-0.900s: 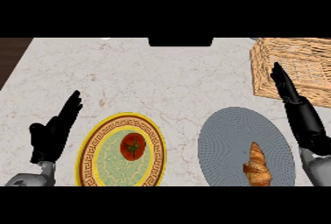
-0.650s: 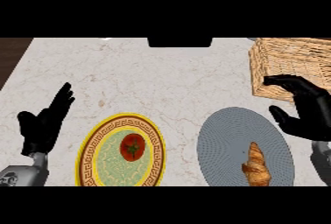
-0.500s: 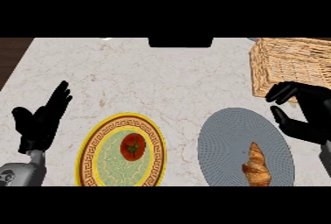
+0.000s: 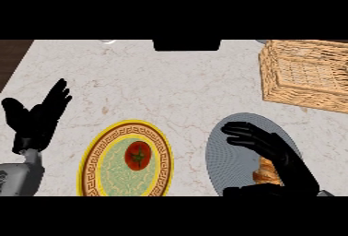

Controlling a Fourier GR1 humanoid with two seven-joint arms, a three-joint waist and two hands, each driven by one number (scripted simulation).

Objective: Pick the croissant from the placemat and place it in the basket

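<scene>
a pale marbled surface [image 4: 170, 83] seen from steeply above. the right hand [image 4: 272, 150], black, with fingers spread and only slightly bent, hovers over a round grey placemat [image 4: 221, 143], holding nothing. the croissant [image 4: 267, 175] lies on the mat in the gap between the fingers and thumb, mostly hidden by the hand; only its golden-brown middle shows. the woven basket [image 4: 306, 76] sits well beyond the fingertips, farther from the robot and slightly to the right, apart from the mat.

the left hand [image 4: 37, 117] rests open, fingers up, at the far left of the surface. between the two hands is a yellow-rimmed plate [image 4: 92, 161] with a tomato [image 4: 138, 154] on it.

the step in hand looks like closing on the croissant. to do it well, the right hand probably needs to lower and curl fingers and thumb across its narrow width. lift straight up before heading for the basket, clearing its near rim.
</scene>
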